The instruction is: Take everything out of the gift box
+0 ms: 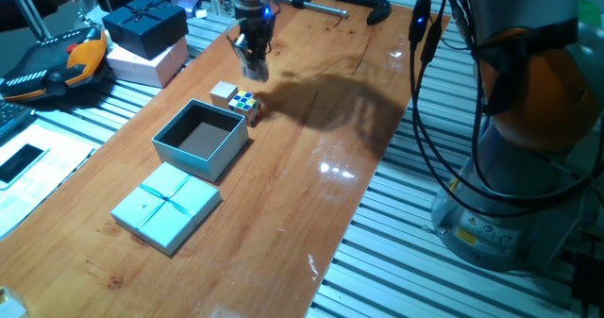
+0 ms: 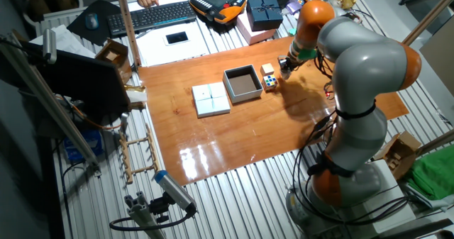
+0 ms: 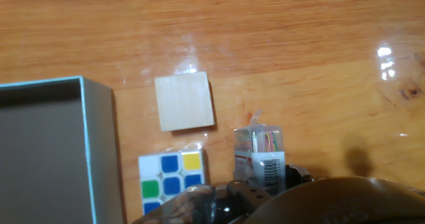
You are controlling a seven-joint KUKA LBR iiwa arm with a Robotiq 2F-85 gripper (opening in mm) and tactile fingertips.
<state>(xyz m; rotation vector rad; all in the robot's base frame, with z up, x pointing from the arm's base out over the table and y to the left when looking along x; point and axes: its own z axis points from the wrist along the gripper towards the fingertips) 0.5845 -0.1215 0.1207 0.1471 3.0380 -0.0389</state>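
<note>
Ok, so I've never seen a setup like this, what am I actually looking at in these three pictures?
It is one robot arm with a two-finger gripper, working at a wooden table. Two pictures come from fixed cameras on different sides of the table. The third comes from a camera on the hand, looking down along the fingers. On the table are an open pale blue box, its lid lying beside it, a wooden block and a puzzle cube. A small clear case sits right at the gripper. It is held between the fingers.
</note>
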